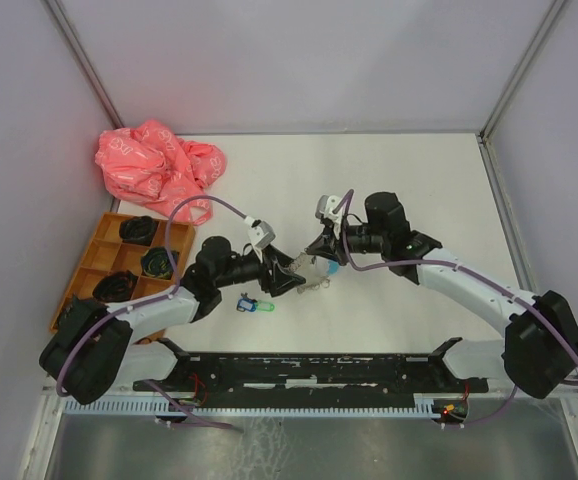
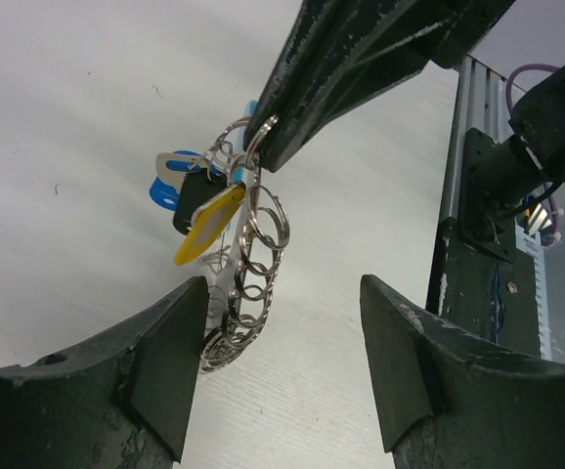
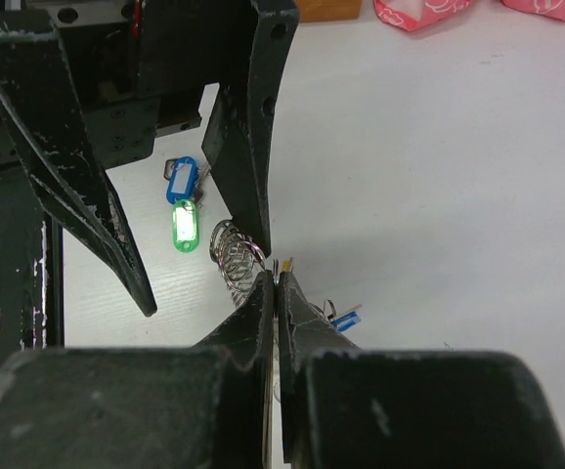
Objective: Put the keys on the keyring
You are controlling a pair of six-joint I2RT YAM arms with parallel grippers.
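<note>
Keyring point(image 1: 315, 278) hangs well above the white table point(image 1: 409, 190) at mid-scene in the top view. It is a small silvery bunch pinched by the right gripper point(image 1: 321, 262), with the left gripper point(image 1: 294, 283) just beside it. Two loose keys point(image 1: 254, 305) lie on the table near the left gripper, one tagged blue and one green. At far left sits an orange tray point(image 1: 97, 250) of square compartments holding dark bundles. Behind it is a crumpled pink plastic bag point(image 1: 159, 165) whose white print is too small to read. In the left wrist view the keyring point(image 2: 253, 254) is a chain of thin, shiny, overlapping wire loops dangling from the closed tip of the right gripper point(image 2: 268, 147). A glossy yellow tag point(image 2: 209, 225), a blue tag point(image 2: 165, 191) and a flat black key point(image 2: 195, 195) hang bunched at its upper left. The left fingers point(image 2: 165, 371) are scuffed matt-black wedges standing wide apart, and the lowest loops are just by the left-hand one. In the right wrist view the right fingers point(image 3: 263, 322) are pressed tight together on the coil of loops point(image 3: 234, 259). One left fingertip sits just beside that coil, the other well apart from it. The loose keys point(image 3: 181, 183) lie on the table beyond, their tags rounded oblongs, the green one translucent and bright. No label writing is legible.
</note>
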